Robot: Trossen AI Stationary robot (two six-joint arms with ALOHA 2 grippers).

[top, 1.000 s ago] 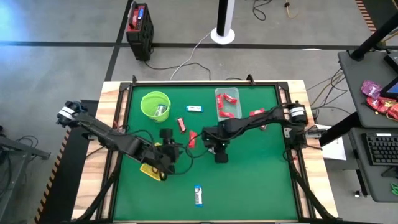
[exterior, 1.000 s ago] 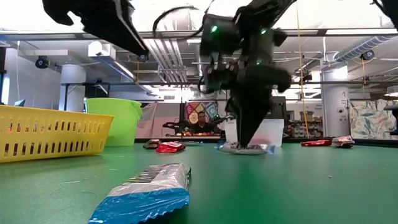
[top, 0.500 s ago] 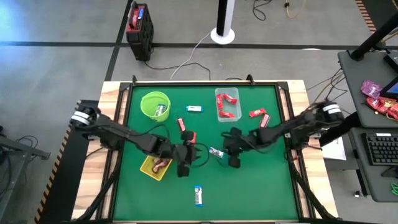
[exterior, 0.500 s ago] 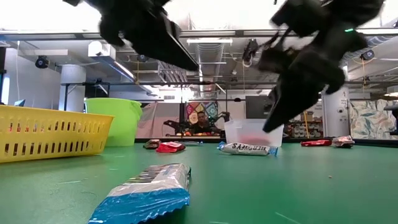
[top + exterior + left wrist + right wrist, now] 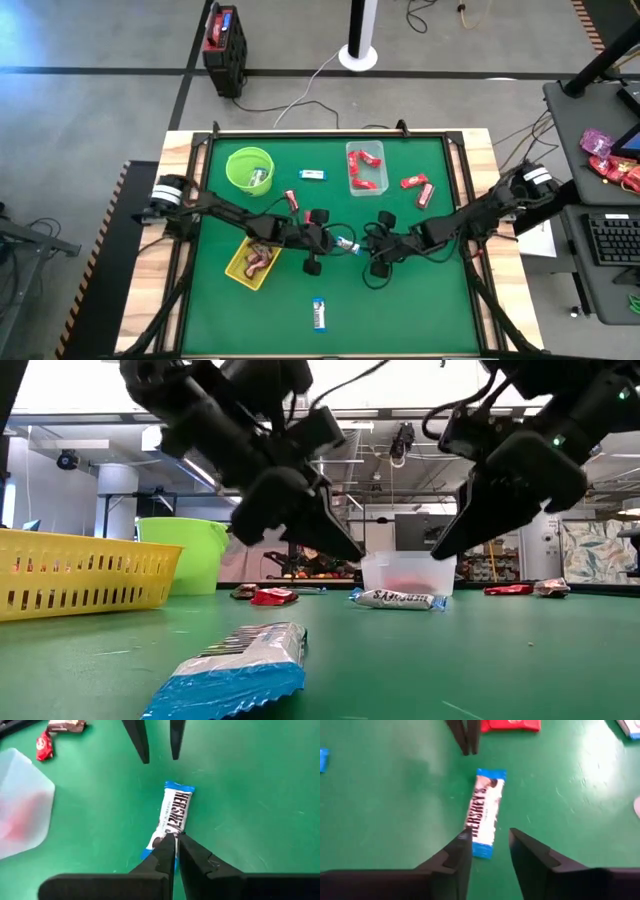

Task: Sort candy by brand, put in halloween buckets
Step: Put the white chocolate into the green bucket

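One blue-and-white bar (image 5: pixel 347 245) lies flat at frame centre between both grippers. Light, crinkly wrapper, likely slippery; pinch across its narrow middle. Left gripper (image 5: pixel 322 243) hovers with fingers together, empty. Right gripper (image 5: pixel 372 250) hovers with fingers apart.

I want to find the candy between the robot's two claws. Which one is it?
Look at the middle of the green table, between the left gripper and the right gripper. The blue-and-white Hershey's bar lies flat there, held by neither gripper. The nearest candies to it have red wrappers.
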